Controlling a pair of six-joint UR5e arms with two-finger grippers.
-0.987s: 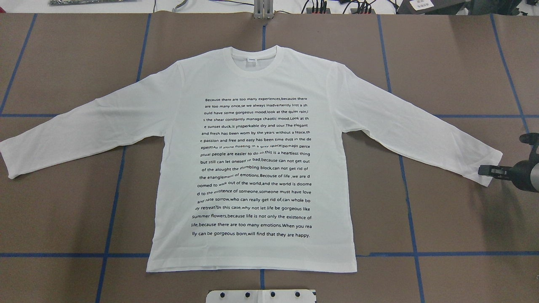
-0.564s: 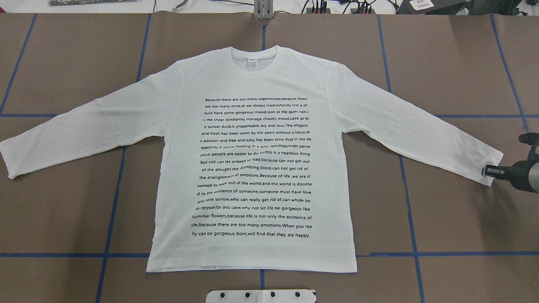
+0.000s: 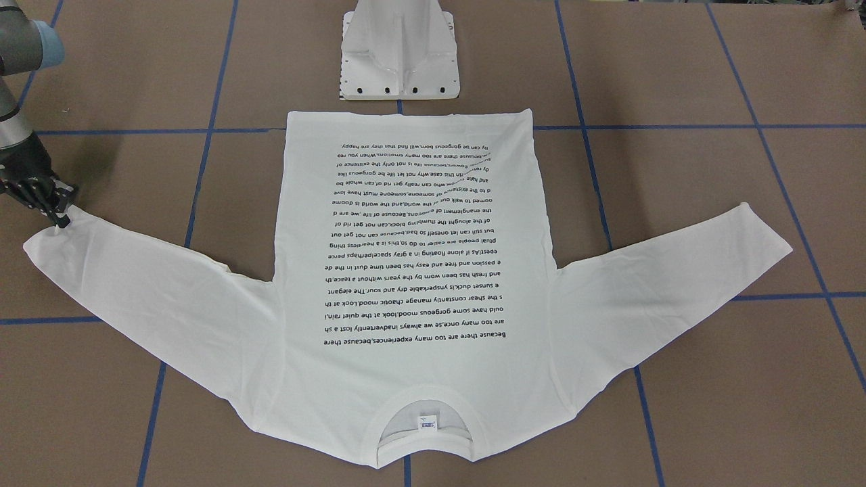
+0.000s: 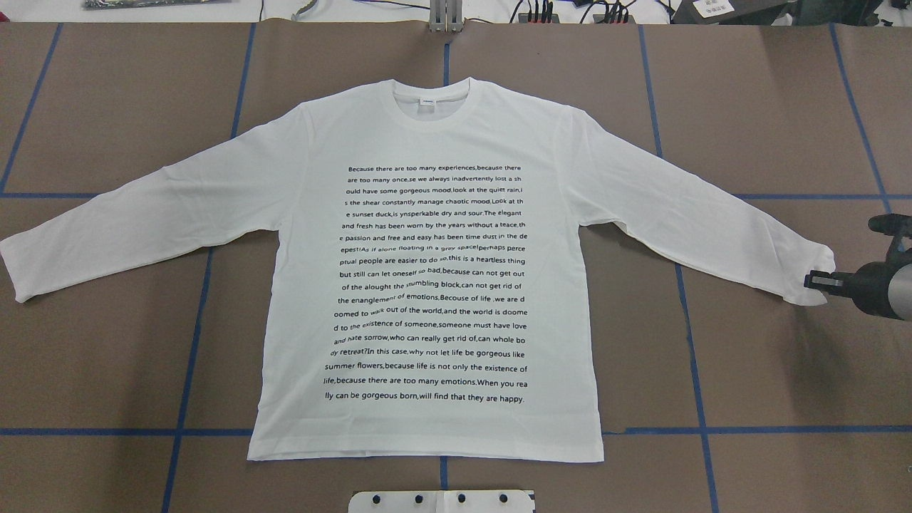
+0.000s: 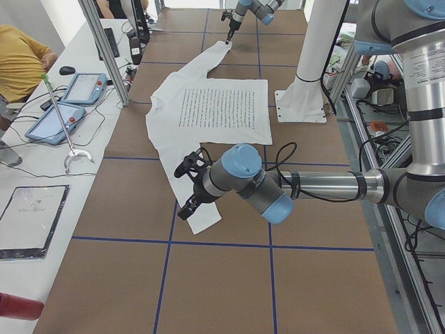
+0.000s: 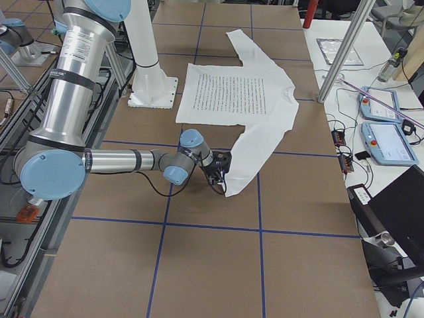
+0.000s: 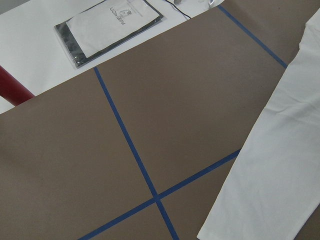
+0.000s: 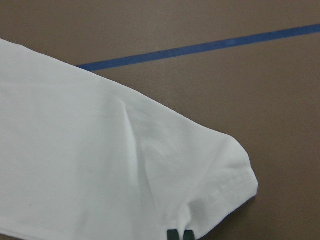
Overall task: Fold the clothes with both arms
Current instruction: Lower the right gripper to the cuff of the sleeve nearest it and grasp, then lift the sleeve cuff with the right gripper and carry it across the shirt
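The white long-sleeved T-shirt (image 4: 427, 142) lies flat on the brown table, printed text up, collar at the far side and both sleeves spread. It also shows in the front view (image 3: 325, 379). My right gripper (image 4: 816, 280) is shut on the right sleeve's cuff (image 8: 220, 190), which is bunched at the black fingertips (image 8: 172, 235). It shows in the front view (image 3: 57, 213) too. My left gripper (image 5: 189, 191) shows only in the exterior left view, over the left sleeve's end (image 7: 270, 170). It is open.
The white pedestal mount (image 3: 399, 54) stands on the near side of the shirt's hem. Blue tape lines (image 4: 185, 356) grid the table. A side bench with tablets (image 5: 83, 87), a metal post (image 5: 104, 49) and a red bottle (image 5: 17, 306) runs along the far edge, with a person (image 5: 21, 62) there.
My right gripper went from open at the right cuff to shut on it. It then drew the cuff slightly toward the shirt's body, bunching it.
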